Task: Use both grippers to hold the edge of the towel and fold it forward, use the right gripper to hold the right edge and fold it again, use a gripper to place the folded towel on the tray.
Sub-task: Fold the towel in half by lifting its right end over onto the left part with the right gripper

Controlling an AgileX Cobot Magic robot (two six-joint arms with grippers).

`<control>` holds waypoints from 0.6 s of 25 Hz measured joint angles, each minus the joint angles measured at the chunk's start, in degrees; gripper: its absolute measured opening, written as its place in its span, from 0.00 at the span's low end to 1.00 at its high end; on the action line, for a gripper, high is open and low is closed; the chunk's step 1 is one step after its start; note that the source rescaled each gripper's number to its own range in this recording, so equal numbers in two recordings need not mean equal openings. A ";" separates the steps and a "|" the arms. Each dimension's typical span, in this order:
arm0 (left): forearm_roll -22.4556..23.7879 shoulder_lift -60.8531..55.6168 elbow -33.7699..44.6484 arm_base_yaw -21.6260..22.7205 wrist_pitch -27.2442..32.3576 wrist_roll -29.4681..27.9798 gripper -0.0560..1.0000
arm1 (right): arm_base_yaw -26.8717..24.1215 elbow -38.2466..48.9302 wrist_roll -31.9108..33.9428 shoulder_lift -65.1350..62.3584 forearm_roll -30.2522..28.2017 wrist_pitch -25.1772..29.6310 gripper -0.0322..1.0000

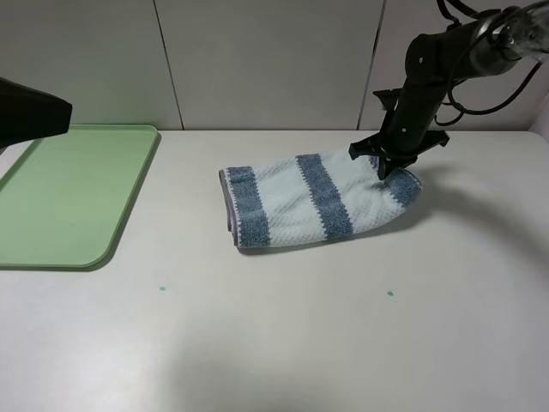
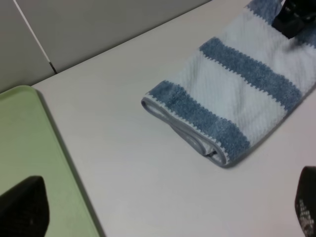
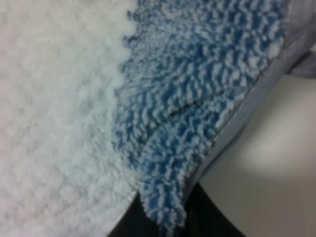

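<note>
A pale desk (image 1: 300, 343) fills most of the high view, and a grey panelled wall (image 1: 274, 60) stands behind it; on the desk's left part lies a flat pale-green tray (image 1: 69, 197) with rounded corners and a low rim, nothing resting on it; the towel (image 1: 317, 202) lies on the desk to the right of the tray and well apart from it, folded over into a long shape with broad blue-grey and white stripes running across it; its left end shows stacked layers edged by a thin grey hem (image 2: 163, 116), while its right end rises a little toward the right arm (image 1: 429, 77), a black arm whose upper part is wrapped in clear shiny plastic and which reaches down from the upper right; the right pincer (image 1: 383, 172) meets the towel at that right end, and in the right wrist view a blue stripe (image 3: 197, 98) and the grey border hang close before the camera and run down onto a dark finger (image 3: 207, 217), so the pincer reads as clamped on the towel; the left arm (image 1: 30, 116) hangs dark over the tray's far left part; the left pincer (image 2: 163, 217) has its fingers (image 2: 22, 210) wide apart and holds nothing, above the desk by the tray's rim; two tiny green marks (image 1: 162, 288) dot the near desk
</note>
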 joint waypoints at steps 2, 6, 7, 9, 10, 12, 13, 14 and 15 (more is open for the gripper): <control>0.00 0.00 0.00 0.00 0.00 0.00 1.00 | -0.25 0.00 0.00 -0.66 -0.87 1.02 0.09; 0.00 0.00 0.00 0.00 0.00 0.00 1.00 | -1.30 0.00 0.61 -2.27 -3.44 2.84 0.09; 0.00 0.00 0.00 0.00 0.00 0.00 1.00 | -1.75 0.00 0.71 -2.77 -4.04 3.23 0.09; 0.00 0.00 0.00 0.00 0.00 0.00 1.00 | -2.50 0.00 0.76 -3.59 -4.82 4.22 0.09; 0.00 0.00 0.00 0.00 0.00 0.00 1.00 | -2.93 0.00 0.82 -3.83 -5.19 4.51 0.09; 0.00 0.00 0.00 0.00 0.00 0.00 1.00 | -3.68 0.00 0.94 -4.33 -6.30 5.35 0.09; 0.00 0.00 0.00 0.00 0.00 0.00 1.00 | -3.96 0.00 0.94 -4.65 -6.74 5.65 0.09; 0.00 0.00 0.00 0.00 0.00 0.00 1.00 | -4.10 0.00 0.94 -4.94 -7.12 5.91 0.09; 0.00 0.00 0.00 0.00 0.00 0.00 1.00 | -4.10 0.00 0.99 -5.41 -7.50 6.20 0.09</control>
